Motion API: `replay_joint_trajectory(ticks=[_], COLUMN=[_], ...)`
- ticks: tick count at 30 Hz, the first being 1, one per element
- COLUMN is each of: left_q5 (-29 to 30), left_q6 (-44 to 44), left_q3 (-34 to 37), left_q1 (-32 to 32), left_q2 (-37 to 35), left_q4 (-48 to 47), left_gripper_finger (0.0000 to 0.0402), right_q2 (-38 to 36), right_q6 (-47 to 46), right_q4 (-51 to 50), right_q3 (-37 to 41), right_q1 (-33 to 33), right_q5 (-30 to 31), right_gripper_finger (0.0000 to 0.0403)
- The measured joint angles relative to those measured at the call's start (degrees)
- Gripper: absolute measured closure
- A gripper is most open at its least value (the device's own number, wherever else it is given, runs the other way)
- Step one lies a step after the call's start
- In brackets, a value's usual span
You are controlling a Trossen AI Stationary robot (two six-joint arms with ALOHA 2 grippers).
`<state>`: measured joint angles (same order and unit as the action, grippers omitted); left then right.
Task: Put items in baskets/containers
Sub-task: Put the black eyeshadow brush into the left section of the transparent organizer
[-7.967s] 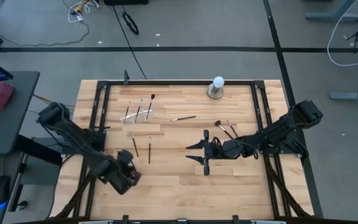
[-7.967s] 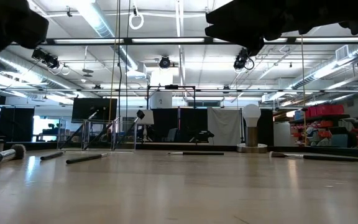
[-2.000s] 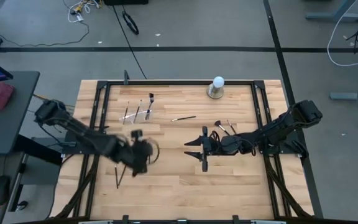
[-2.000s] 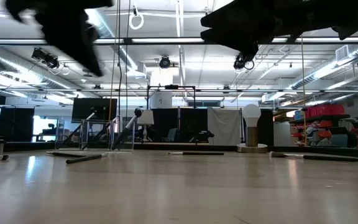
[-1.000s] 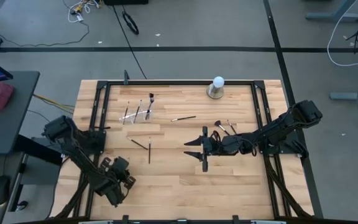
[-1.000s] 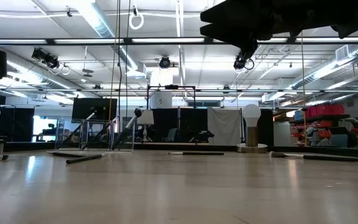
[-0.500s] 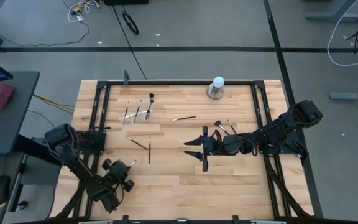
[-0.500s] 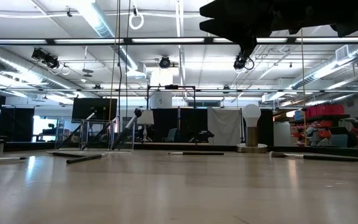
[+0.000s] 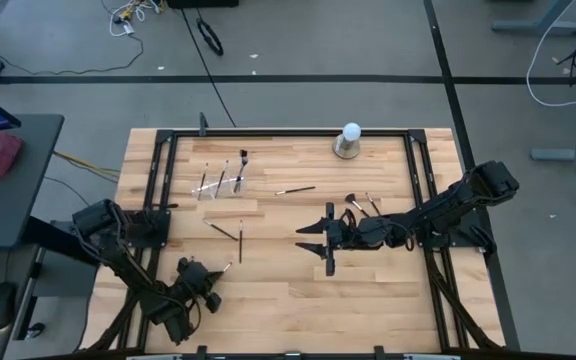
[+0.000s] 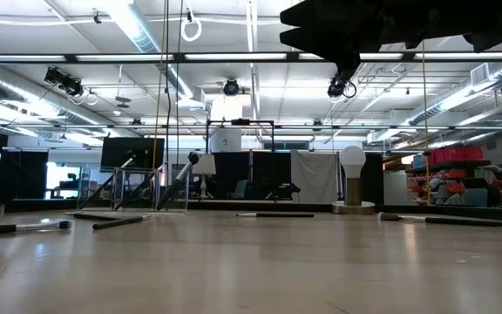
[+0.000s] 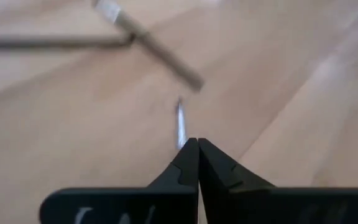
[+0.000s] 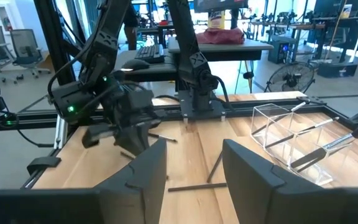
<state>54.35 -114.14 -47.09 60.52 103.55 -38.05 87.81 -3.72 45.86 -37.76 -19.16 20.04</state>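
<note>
The left pincer (image 9: pixel 211 280), at about seven o'clock on the surface (image 9: pixel 288 300), is shut beside one thin brush (image 9: pixel 223 270), holding nothing, low against the wood, so the pickup step is still to be made. Two more brushes (image 9: pixel 230 235) lie crossed toward twelve o'clock of it, and beyond them at eleven o'clock the clear holder (image 9: pixel 220 185) already has several brushes standing in it. The next move calls for reopening and closing on the brush, then carrying it to the holder; the right pincer (image 9: pixel 313 243) waits with its fingers spread near the centre.
</note>
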Motion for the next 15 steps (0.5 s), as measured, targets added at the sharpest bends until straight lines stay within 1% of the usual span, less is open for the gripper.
replay_joint_trajectory(ticks=[2,4,8,10,12,15], left_q5=[3.9,5.6,3.5,3.3,1.5,-0.3], left_q6=[2.0,4.1,8.8,12.3,17.2,25.0], left_q3=[-0.1,-0.1,-0.1,-0.1,-0.1,-0.1], left_q1=[-0.3,-1.0,-2.4,-2.5,-2.5,-2.1], left_q2=[-1.2,-2.4,-4.1,-4.1,-4.1,-4.1], left_q4=[0.0,-0.6,-0.1,2.1,5.4,10.0], left_gripper_finger=[0.04,0.0399,0.0399,0.0391,0.0371,0.0318], right_q2=[0.0,0.0,0.0,0.0,0.0,0.0], right_q6=[0.0,-0.1,-0.6,-0.6,-0.6,-0.5], right_q4=[0.0,-0.1,-0.6,-0.6,-1.1,-1.1], right_q3=[0.0,0.0,0.0,0.0,0.0,0.0], right_q1=[0.0,0.0,0.0,0.0,0.0,0.0], right_q5=[0.0,0.0,-0.1,0.0,0.0,0.0], right_gripper_finger=[0.0245,0.0245,0.0245,0.0245,0.0245,0.0245])
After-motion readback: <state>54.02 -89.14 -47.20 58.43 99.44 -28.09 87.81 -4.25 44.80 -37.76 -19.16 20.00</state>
